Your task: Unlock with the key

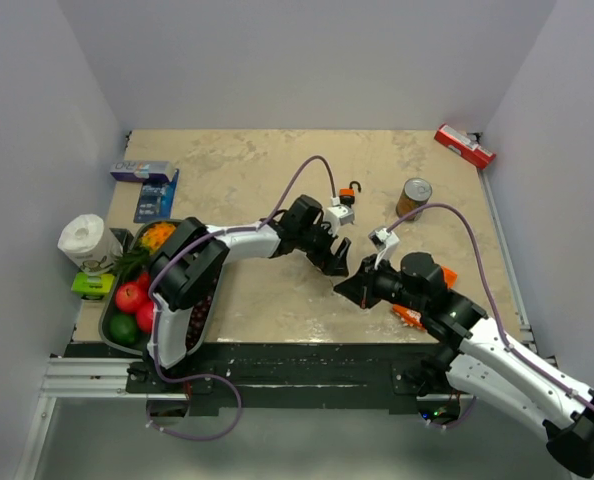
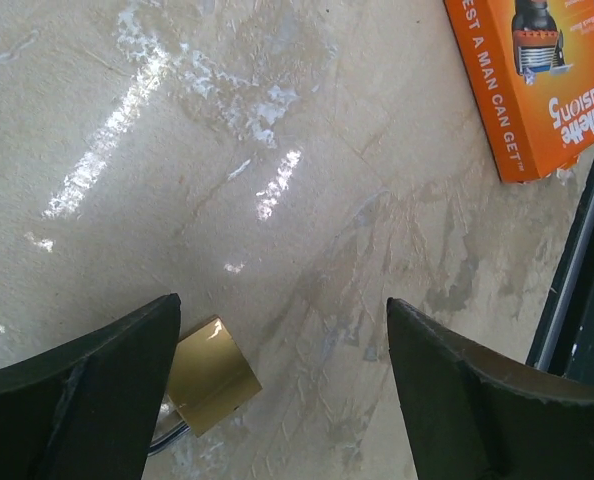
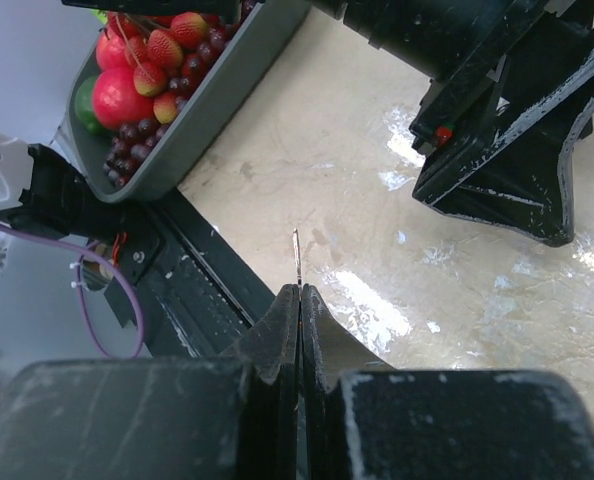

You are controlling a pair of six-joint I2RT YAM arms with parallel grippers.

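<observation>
The left gripper (image 1: 335,262) and right gripper (image 1: 345,291) hang close together over the table (image 1: 247,170). An orange padlock (image 1: 349,191) lies beyond.

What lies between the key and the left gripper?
Only bare table lies between the key and the left gripper; the right wrist view shows this stretch.

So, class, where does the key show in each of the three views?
Top external: too small to tell, at the tips of the right gripper.
Left wrist: not in it.
Right wrist: key blade pokes from the shut fingers, centre.
Shared landmark: the open left gripper, in all three.
</observation>
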